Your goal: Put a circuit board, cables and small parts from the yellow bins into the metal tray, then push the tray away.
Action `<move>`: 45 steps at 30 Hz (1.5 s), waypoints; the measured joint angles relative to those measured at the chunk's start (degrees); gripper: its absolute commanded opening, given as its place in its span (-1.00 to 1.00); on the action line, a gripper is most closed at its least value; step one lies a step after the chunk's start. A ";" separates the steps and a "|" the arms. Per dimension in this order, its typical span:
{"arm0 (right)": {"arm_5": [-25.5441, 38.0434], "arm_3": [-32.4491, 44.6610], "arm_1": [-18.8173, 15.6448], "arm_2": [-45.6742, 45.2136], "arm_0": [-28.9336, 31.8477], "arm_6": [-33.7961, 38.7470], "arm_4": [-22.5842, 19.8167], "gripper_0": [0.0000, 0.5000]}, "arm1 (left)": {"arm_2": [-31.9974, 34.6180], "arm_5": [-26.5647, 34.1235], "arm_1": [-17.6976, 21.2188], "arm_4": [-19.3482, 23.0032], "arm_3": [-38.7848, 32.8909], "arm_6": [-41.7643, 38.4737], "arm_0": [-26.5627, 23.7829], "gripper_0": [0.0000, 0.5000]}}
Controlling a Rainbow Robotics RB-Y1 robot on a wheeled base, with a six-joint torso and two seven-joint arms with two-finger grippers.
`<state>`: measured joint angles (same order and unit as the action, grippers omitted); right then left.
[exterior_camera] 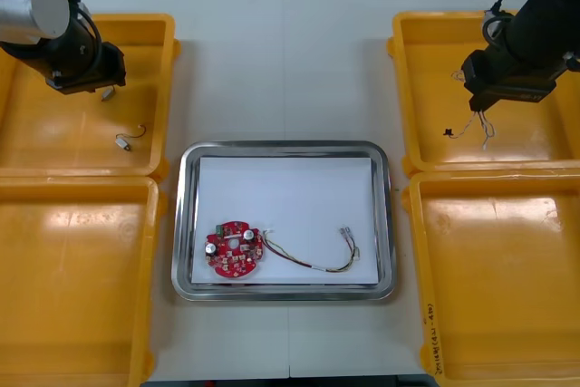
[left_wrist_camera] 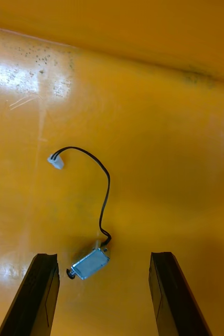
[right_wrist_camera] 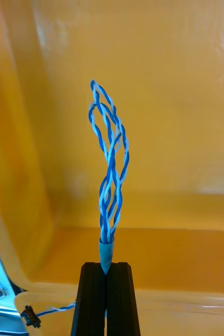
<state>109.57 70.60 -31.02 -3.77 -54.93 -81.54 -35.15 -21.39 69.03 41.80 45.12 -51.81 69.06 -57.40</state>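
closest to us, the two black fingers of our right gripper (right_wrist_camera: 106, 266) are clenched on the pale band around the middle of a twisted blue and white cable (right_wrist_camera: 112, 168). its loose strands hang off the fingertips over the floor of the far right yellow plastic bin (exterior_camera: 410, 52). from the front view we judge it lifted off the bin floor and well apart from the tray.

our left gripper (left_wrist_camera: 104, 256) hovers low in the far left yellow plastic bin (exterior_camera: 161, 43) with its fingers released and spread wide. a small boxy metal part (left_wrist_camera: 91, 263) with a thin black lead (left_wrist_camera: 105, 194) lies on the bin floor between them, untouched.

between the bins, the shiny metal tray with a white inside (exterior_camera: 184, 224) already holds a round red circuit board (exterior_camera: 234, 249) in its near left corner. a thin red and yellow cable (exterior_camera: 313, 262) starts right at the board's edge (its little plugs lie toward the tray's right side).

we reckon the task is roughly halfway. the board and one cable are in. the blue and white cable is in hand but not yet carried over, the small metal part is not yet picked, and the tray is not yet pushed away.
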 measured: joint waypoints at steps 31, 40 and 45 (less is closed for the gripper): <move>0.16 16.58 0.86 11.15 1.12 9.82 -9.90 -1.00 | -3.02 -5.04 -1.79 -0.24 4.80 0.04 -0.80 -1.00; 0.16 17.64 1.46 14.08 1.70 11.37 -10.32 -1.00 | -3.02 2.21 -1.70 -0.53 4.52 0.04 -2.20 -1.00; 0.16 17.65 1.55 14.08 2.42 11.67 -10.31 -1.00 | -3.00 9.25 -0.21 1.03 2.04 0.04 -3.66 -1.00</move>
<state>109.73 88.25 -29.47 10.31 -52.50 -69.86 -45.47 -24.39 78.28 41.60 46.15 -49.76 69.10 -61.06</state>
